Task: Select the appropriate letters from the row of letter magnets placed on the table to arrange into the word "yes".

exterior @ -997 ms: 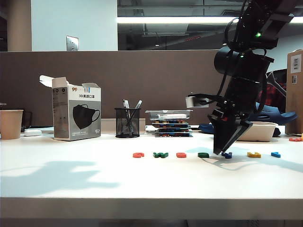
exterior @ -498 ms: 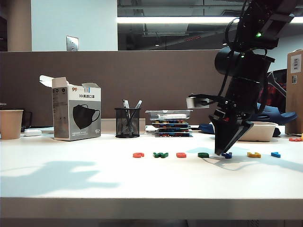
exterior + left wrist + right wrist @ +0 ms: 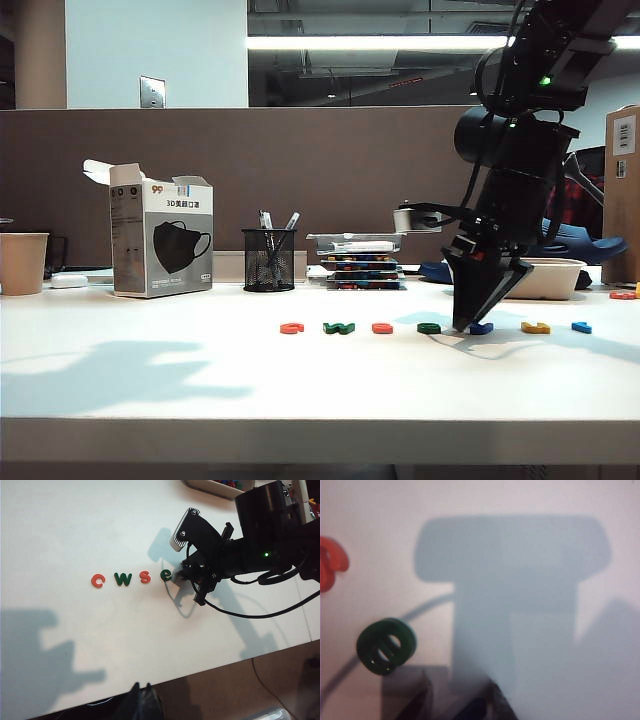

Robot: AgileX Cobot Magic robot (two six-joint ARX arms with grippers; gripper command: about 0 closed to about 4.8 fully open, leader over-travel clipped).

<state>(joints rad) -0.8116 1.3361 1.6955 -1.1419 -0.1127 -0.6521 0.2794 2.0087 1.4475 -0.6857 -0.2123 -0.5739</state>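
The row of letter magnets lies on the white table (image 3: 200, 380): orange-red c (image 3: 291, 327), dark green w (image 3: 339, 327), orange-red s (image 3: 382, 327), green e (image 3: 429, 327), dark blue y (image 3: 483, 327), yellow (image 3: 535, 327) and light blue (image 3: 581, 326). My right gripper (image 3: 464, 322) points down onto the table at the dark blue y, covering its left part. In the right wrist view its open fingers (image 3: 426, 690) straddle the dark blue letter (image 3: 476, 707), with the green e (image 3: 386, 646) beside them. My left gripper (image 3: 142, 686) is shut, empty, over the table's front edge.
At the back stand a mask box (image 3: 160, 243), a mesh pen holder (image 3: 269, 260), a paper cup (image 3: 23, 262), stacked trays (image 3: 357, 260), a white container (image 3: 545, 277) and a cardboard box (image 3: 622, 195). The right arm (image 3: 250, 545) reaches across the left wrist view.
My right gripper has sunk slightly onto the table at the dark blue y. No letter has moved, and the left arm is still.
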